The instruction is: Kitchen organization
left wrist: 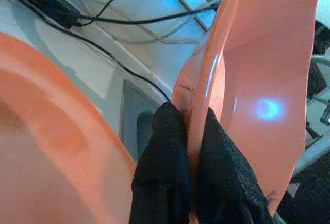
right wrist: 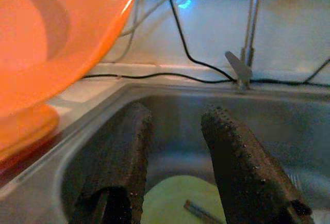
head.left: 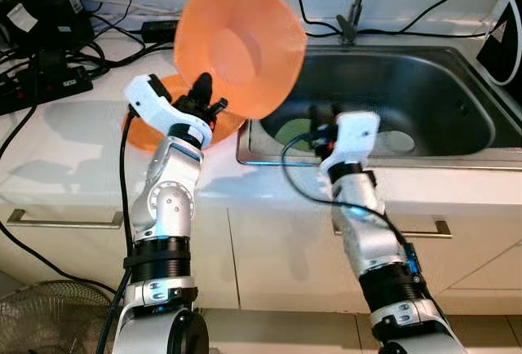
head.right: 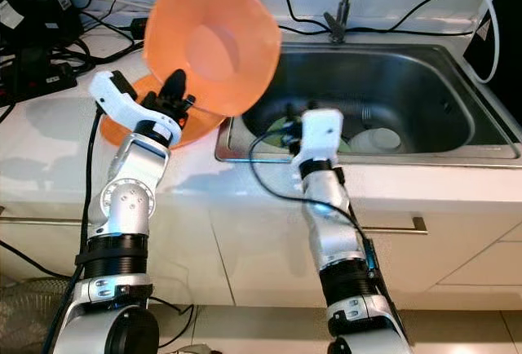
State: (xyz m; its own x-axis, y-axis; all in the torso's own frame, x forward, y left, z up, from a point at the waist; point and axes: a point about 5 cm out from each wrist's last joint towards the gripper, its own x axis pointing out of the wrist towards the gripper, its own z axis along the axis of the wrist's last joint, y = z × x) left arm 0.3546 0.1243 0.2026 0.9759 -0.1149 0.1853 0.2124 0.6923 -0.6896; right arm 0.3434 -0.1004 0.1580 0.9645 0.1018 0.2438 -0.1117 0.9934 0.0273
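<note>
Both silver arms rose from the bottom of the eye views toward a white counter. At its front edge, the right gripper reached over the sink rim with its two black fingers spread apart, holding nothing. Below them in the basin lay a pale green plate with a thin utensil on it; a white dish lay just beside it. To the left, the left gripper pinched the rim of an orange bowl, one finger on each face. That bowl was held raised and tilted on edge, its hollow facing the robot. A second orange bowl sat on the counter beneath it, just beside the sink. Farther back, black cables crossed the counter, and a tap stood behind the sink.
</note>
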